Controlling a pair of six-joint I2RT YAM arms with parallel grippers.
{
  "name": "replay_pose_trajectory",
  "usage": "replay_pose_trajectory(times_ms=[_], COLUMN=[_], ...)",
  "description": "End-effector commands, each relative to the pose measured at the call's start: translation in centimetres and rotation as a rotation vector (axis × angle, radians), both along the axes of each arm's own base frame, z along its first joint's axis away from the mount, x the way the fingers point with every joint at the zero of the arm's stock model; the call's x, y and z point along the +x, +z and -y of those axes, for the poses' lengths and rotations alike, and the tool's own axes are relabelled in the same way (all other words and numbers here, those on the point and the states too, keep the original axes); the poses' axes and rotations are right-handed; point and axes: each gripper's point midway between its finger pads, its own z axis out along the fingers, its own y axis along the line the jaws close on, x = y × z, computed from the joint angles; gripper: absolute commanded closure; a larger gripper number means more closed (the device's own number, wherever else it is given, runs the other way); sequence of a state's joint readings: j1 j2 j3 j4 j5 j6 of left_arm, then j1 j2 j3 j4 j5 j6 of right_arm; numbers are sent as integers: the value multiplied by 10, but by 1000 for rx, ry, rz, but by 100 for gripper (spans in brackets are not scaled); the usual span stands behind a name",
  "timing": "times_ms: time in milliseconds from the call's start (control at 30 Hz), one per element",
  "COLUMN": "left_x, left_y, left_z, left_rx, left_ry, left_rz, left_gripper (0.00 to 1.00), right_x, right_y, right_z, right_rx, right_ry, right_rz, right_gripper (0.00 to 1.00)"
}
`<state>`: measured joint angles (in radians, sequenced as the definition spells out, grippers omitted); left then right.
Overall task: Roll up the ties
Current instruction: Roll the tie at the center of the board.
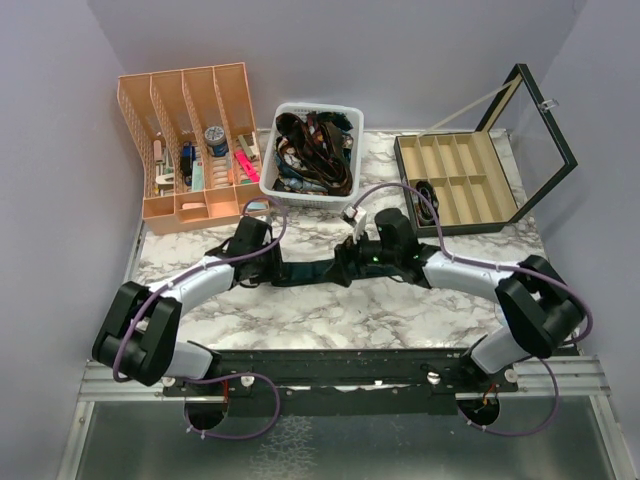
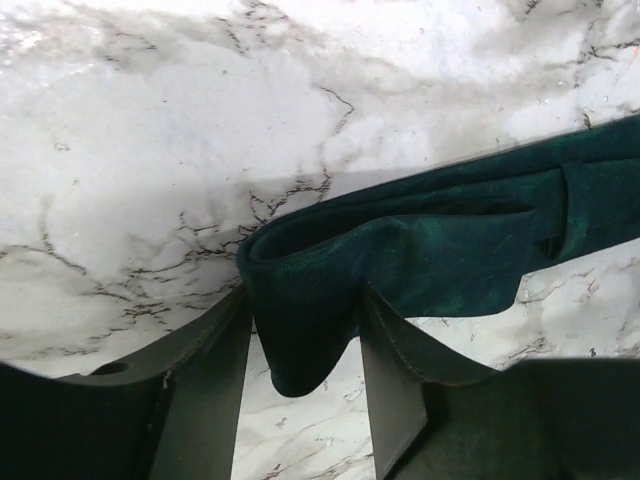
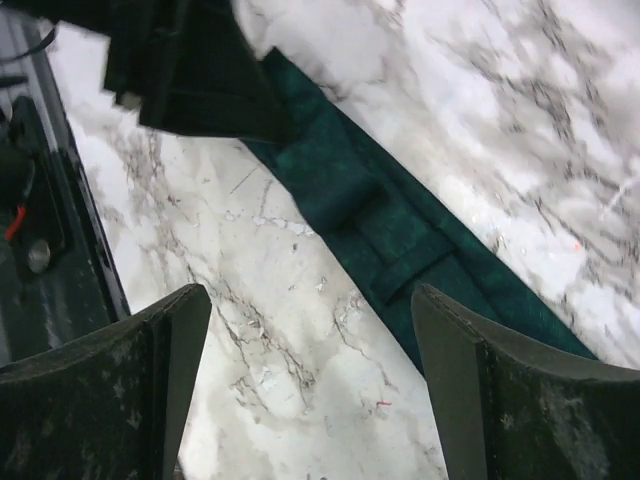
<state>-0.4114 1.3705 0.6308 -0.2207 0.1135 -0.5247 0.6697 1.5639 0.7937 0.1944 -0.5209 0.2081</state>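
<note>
A dark teal tie point(image 1: 310, 272) lies flat across the middle of the marble table, between the two arms. In the left wrist view its end is folded over into a loop point(image 2: 400, 250), and that folded end sits between my left fingers point(image 2: 205, 390). My left gripper point(image 2: 305, 305) is partly open around this fold; in the top view it point(image 1: 272, 268) is at the tie's left end. My right gripper point(image 3: 308, 300) is open and empty just above the table, with the tie point(image 3: 400, 240) running diagonally past its right finger point(image 3: 500, 390). In the top view it point(image 1: 348, 265) is over the tie's right part.
A white basket point(image 1: 275, 188) of tangled dark ties stands at the back centre. An orange desk organiser point(image 1: 190, 140) is at the back left. A compartment box point(image 1: 460, 185) with its lid open is at the back right. The black mounting rail point(image 1: 350, 365) runs along the near edge.
</note>
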Motion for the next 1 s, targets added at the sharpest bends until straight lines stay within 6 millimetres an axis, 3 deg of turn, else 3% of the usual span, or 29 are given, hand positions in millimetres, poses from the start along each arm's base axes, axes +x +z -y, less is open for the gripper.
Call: replay_pose_trajectory(times_ms=[0, 67, 233, 333, 467, 633, 967], left_x=[-1, 1, 8, 13, 16, 17, 15], left_y=[2, 7, 24, 39, 54, 59, 56], left_z=[-16, -18, -32, -43, -59, -87, -95], left_rx=[50, 48, 68, 51, 16, -30, -117], left_ry=[61, 79, 153, 219, 300, 393, 433], left_rz=[16, 35, 89, 137, 190, 209, 213], left_gripper=[47, 36, 23, 17, 12, 10, 10], right_x=[7, 6, 16, 12, 8, 1, 2], right_y=[36, 29, 21, 21, 17, -4, -41], right_z=[-12, -16, -25, -42, -69, -102, -123], right_rx=[102, 76, 26, 42, 69, 38, 15], right_ry=[165, 241, 329, 436, 524, 628, 711], right_rz=[421, 481, 609, 679, 726, 751, 656], right_gripper=[12, 11, 11, 11, 11, 11, 9])
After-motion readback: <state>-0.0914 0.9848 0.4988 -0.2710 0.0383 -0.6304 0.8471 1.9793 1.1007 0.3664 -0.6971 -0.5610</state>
